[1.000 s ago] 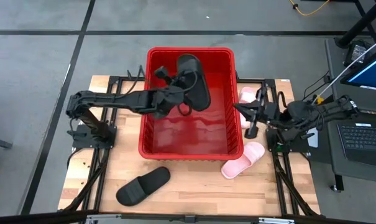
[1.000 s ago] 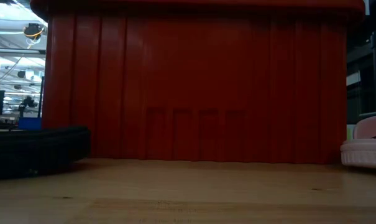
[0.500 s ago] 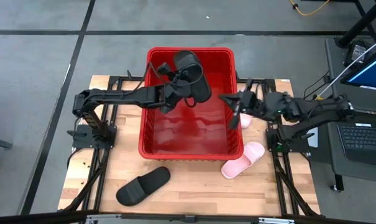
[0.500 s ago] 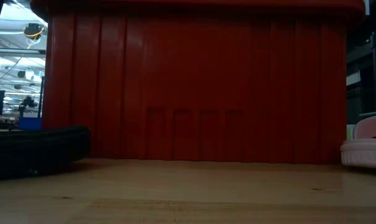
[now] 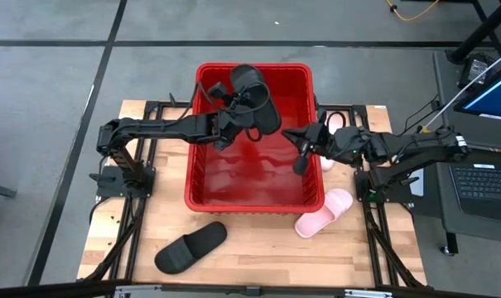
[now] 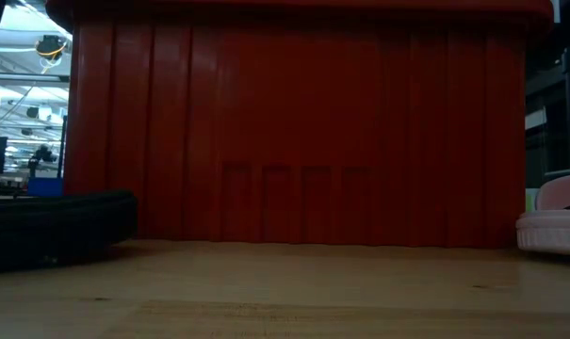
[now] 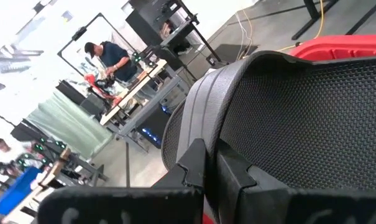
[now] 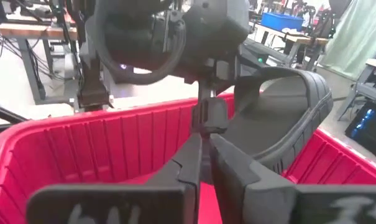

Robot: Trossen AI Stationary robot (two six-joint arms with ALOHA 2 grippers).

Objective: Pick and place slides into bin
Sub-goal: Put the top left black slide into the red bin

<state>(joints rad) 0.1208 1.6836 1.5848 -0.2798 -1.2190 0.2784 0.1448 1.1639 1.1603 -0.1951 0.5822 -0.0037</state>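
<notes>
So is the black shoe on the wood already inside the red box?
No, that black slide lies on the table in front of the red bin, outside its wall.

Bright red bin (image 5: 204,178), two black slides (image 5: 190,247), pale pink slides (image 5: 325,213)

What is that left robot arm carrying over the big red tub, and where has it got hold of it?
The left gripper holds a matte black slide sandal above the red plastic bin, pinching its edge. The right gripper holds nothing.
</notes>
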